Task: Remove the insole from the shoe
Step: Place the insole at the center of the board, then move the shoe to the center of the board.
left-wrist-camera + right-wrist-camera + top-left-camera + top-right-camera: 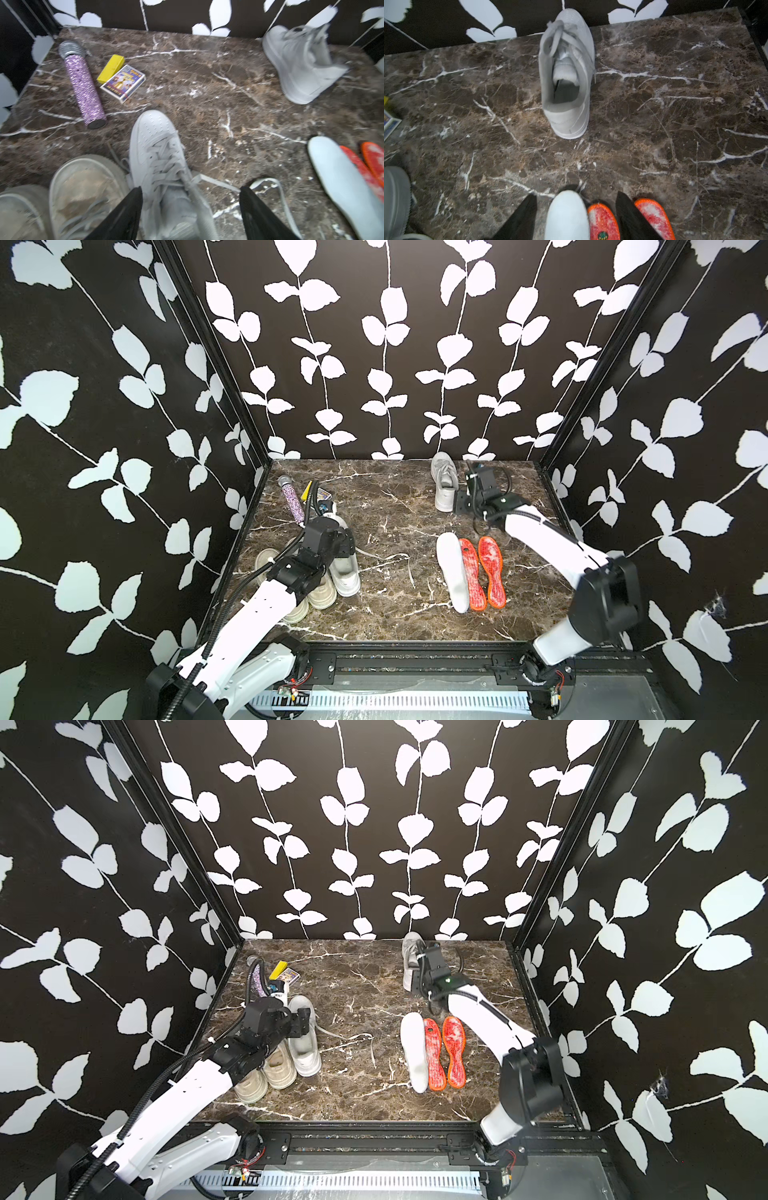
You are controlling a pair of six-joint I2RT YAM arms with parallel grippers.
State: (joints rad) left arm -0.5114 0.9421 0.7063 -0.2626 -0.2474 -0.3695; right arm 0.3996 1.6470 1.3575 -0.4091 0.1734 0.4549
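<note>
**A:** Insole [452, 572], the white one: where is it?

**B:** Out of any shoe, flat on the table [395, 510] towards the right. It lies edge to edge with the nearer of 2 orange insoles [491, 572].

**A:** Does anything hold it?

**B:** No. The right jaws hang released above the table, just past the 3 toe ends. In the right wrist view they stand wide apart and grip nothing.

**A:** And the other arm?

**B:** The left jaws are spread too, either side of the near white shoe [158, 158], which stands against 2 beige shoes [83, 187]. They clasp nothing, and I cannot tell whether they touch it.

**A:** So which step is this?

**B:** I judge it the let-go after an insole is laid down. 3 insoles lie out against 4 shoes, so 1 shoe probably has its insole inside.

**A:** Which one?

**B:** I cannot tell. Laces and tongue hide the near shoe's opening. The far white shoe [566, 83], upright by the back wall, shows only a grey floor inside.

**A:** And the next move?

**B:** Likely 1 pair of jaws pins the shoe while the other reaches into the opening, pinches the insole's heel edge and peels it out. The loose laces could snag.
</note>
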